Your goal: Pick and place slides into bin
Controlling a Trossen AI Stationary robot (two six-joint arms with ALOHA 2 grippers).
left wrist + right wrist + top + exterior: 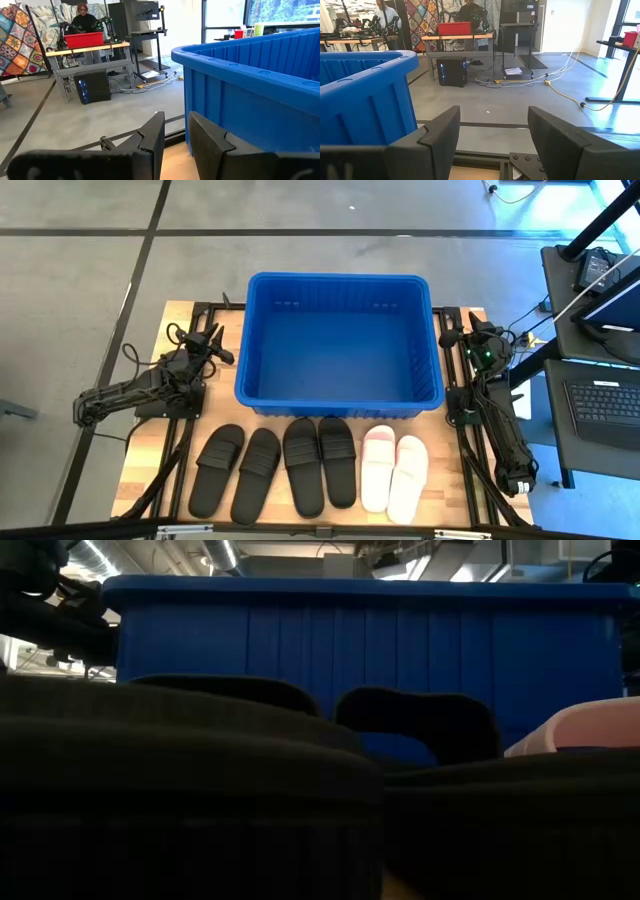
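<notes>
- The left gripper (213,338) rests at the counter's left edge, just beside the bin's left wall; in its wrist view the two fingers (150,137) stand with only a narrow slot between them, holding nothing.
- The right gripper (458,338) sits at the counter's right edge beside the bin's right wall, its fingers (437,132) spread wide and empty, pointing toward the far side of the room.
- The bin (340,395), a large blue tub, occupies the far middle of the counter (150,470), with no sandal visible inside it.
- All six slides lie in a row along the near edge, toes toward the bin: a black pair (238,470) at left, a second black pair (320,462) in the middle, and a pale pink-white pair (394,470) at right.
- Nothing has been lifted yet, so the step in hand appears to be the first reach.
- Done well, each arm would likely take the pair nearest its own side, sparing any crossing in front of the bin.
- The left fingers would need opening before descent; a grip across the wide strap looks the surest hold.
- The sandals lie touching or nearly so, and a careless approach risks nudging a neighbour.
- Each lift should clear the bin's rolled rim (240,62) before release.
</notes>
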